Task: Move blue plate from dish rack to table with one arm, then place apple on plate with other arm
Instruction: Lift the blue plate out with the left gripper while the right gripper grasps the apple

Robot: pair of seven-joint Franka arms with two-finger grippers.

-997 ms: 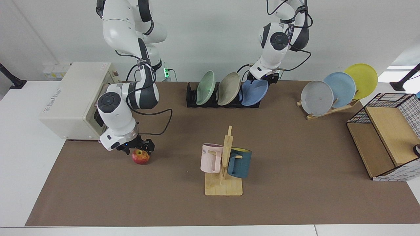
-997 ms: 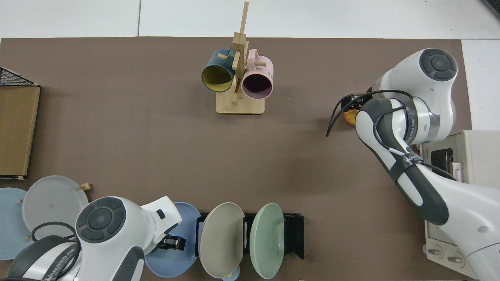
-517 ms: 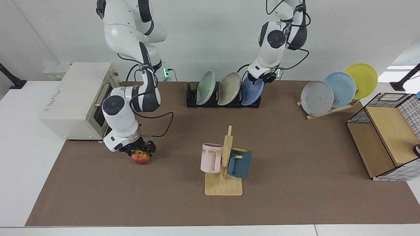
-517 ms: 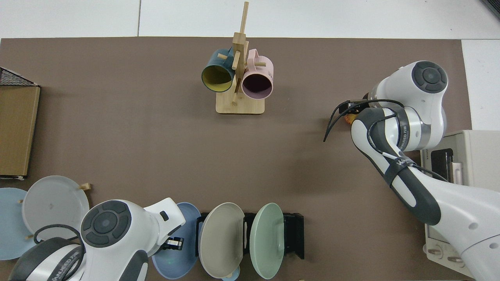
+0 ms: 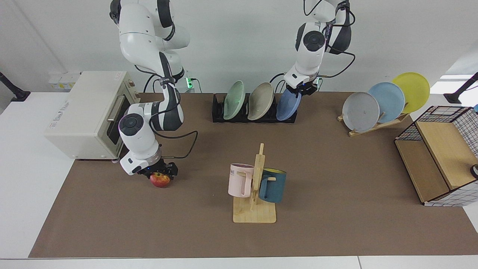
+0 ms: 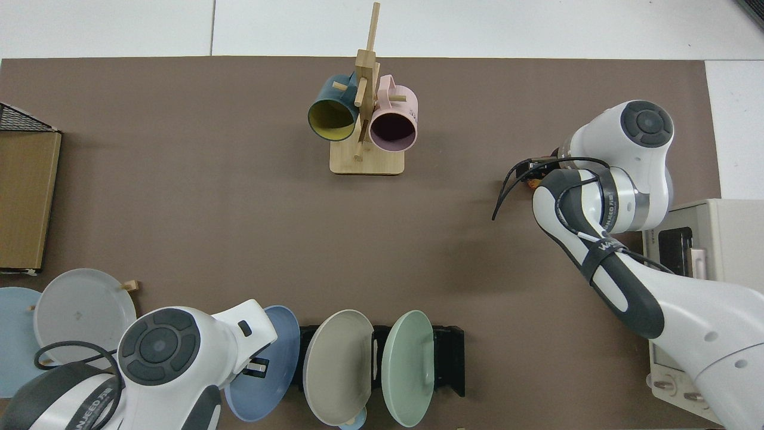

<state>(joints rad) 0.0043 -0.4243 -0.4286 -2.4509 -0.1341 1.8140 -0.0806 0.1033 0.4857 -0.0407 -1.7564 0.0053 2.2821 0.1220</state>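
Note:
The blue plate (image 5: 288,107) stands steeply on edge at the right end of the black dish rack (image 5: 218,113). My left gripper (image 5: 299,90) is shut on its upper rim. From above, the blue plate (image 6: 267,364) sits just past the end of the dish rack (image 6: 453,358), and the left gripper (image 6: 255,368) shows under the arm's white wrist. The red apple (image 5: 160,180) rests on the brown mat of the table (image 5: 336,209). My right gripper (image 5: 158,173) is low over it, open, with a finger on each side of its top. In the top view the right arm hides nearly all of the apple (image 6: 532,182).
A green plate (image 5: 234,99) and a beige plate (image 5: 260,101) stay in the rack. A mug tree (image 5: 256,186) stands mid-table. A toaster oven (image 5: 86,112) is behind the apple. A wooden plate stand (image 5: 377,125) and a wire shelf (image 5: 437,157) are at the right.
The left gripper has turned the blue plate from a lean to nearly edge-on. The right gripper has sunk lower around the apple, which has stayed put.

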